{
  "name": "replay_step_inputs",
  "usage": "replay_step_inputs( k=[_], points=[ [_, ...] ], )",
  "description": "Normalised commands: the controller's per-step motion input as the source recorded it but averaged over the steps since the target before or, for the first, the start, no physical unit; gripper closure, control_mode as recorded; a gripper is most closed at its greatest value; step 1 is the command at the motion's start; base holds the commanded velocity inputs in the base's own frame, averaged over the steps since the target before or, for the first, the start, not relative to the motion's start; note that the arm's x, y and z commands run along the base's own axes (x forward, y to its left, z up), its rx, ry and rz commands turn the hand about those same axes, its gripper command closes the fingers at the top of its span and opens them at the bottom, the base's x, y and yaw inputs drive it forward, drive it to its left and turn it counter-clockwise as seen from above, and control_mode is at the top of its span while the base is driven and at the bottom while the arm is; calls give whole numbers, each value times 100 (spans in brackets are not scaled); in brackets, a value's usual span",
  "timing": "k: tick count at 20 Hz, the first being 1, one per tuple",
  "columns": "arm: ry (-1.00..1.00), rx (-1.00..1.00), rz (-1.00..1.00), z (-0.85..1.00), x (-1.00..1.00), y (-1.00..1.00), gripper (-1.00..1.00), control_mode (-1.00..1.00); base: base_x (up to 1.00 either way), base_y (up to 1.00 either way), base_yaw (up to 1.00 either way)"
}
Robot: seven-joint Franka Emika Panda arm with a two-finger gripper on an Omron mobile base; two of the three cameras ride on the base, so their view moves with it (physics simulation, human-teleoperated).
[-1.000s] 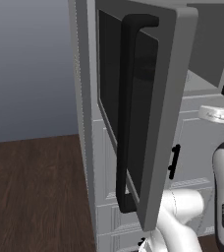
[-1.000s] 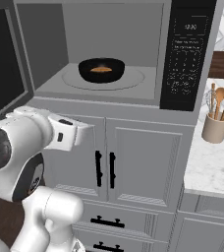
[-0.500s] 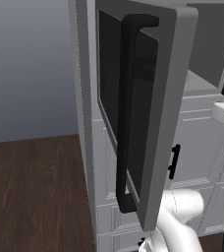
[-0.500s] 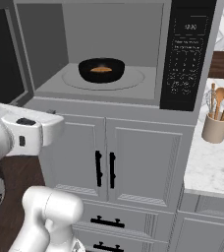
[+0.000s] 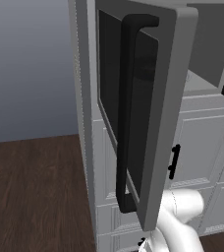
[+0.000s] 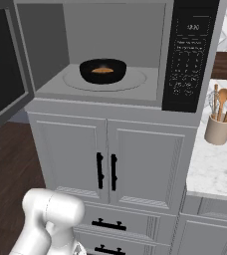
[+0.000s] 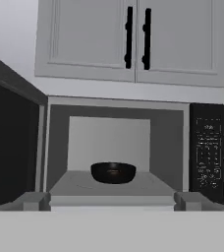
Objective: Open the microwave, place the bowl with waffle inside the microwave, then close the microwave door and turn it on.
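Observation:
The microwave (image 6: 110,30) stands open, its light grey cavity exposed. On its turntable sits the dark bowl (image 6: 103,70) with a golden waffle in it, also centred in the hand view as the bowl (image 7: 113,172). The microwave door (image 5: 148,108) swings out to the left, its long black bar handle (image 5: 126,113) facing the left base camera; the same door (image 6: 3,64) edges the right base view. My gripper (image 7: 112,201) faces the cavity from some distance back, open, its fingertips (image 7: 35,199) wide apart with nothing between them.
A black control panel (image 6: 190,55) runs down the microwave's right side. Grey cabinet doors with black handles (image 6: 106,172) sit below it, more cabinets (image 7: 136,37) above. A beige utensil holder (image 6: 219,127) stands on the marble counter at the right. Dark wood floor (image 5: 30,192) lies left.
My arm's upper links have swung out of the right base view toward the left, uncovering the lower cabinets. Bowl and door have stayed put.

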Motion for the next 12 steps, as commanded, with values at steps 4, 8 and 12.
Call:
replay_step_inputs(
  k=[4,8,12],
  points=[
    [-8,-14,-9,2,-80,58,-100,-100,0,0,0],
    [-4,-11,-6,0,-64,69,-100,-100,0,0,0],
    [-4,-13,-7,0,-51,95,-100,-100,0,0,0]
  ],
)
